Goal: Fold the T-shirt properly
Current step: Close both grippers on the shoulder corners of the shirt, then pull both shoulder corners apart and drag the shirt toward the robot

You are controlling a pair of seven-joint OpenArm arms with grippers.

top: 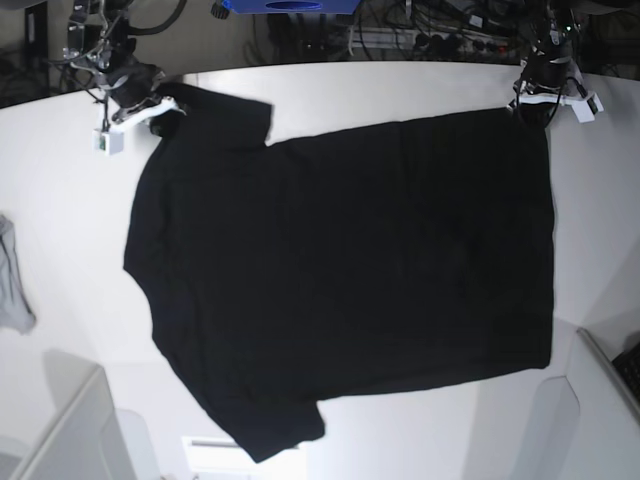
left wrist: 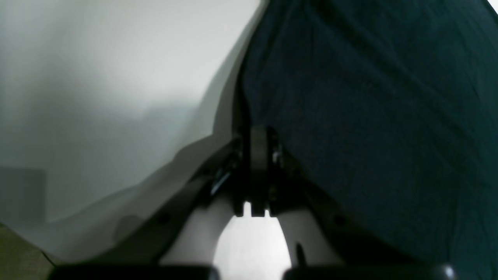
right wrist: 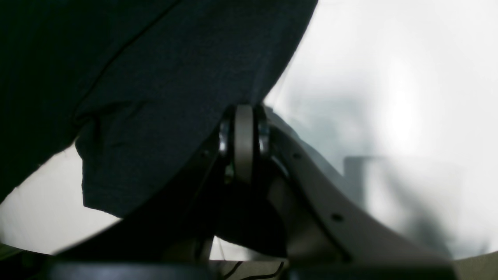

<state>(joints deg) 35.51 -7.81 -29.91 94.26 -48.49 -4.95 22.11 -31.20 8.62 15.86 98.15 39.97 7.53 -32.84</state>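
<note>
T-shirt: the T-shirt (top: 340, 280) is held up off the white bench (top: 60, 210) along its far edge, the rest spread toward the near side, plain black side up, no print showing. Collar end toward the base view's left, hem toward its right.
Far edge: runs along the top of the base view between the two hands; both grips sit on this edge.
Left hand: left hand (top: 548, 92) at the far hem corner, on the base view's right. In its wrist view the jaws are clenched, with black cloth (left wrist: 369, 116) running up from just beside them. I judge it pinched on the hem corner, though the bite itself is hidden.
Right hand: right hand (top: 140, 98) at the far shoulder and sleeve, on the base view's left. Jaws pressed together, with cloth (right wrist: 155, 97) draped against and over them. It looks to be grasping the T-shirt at the sleeve.
Near edge: free on the bench. The near sleeve lies at the bottom of the base view, close to the bench's front edge.
Risk, shallow bite: if either hand holds only the rim of the fabric, a lift could pull it free and one side would drop, spoiling the fold line.
Risk, uneven travel: if the hands move at different rates, the far edge would skew and the fold would land crooked.
Risk, drag: carried too low, the cloth could bunch across the middle.
Risk, stray item: small grey cloth (top: 12, 275) lies at the bench's left edge, apart from the T-shirt; not likely in the way.
</note>
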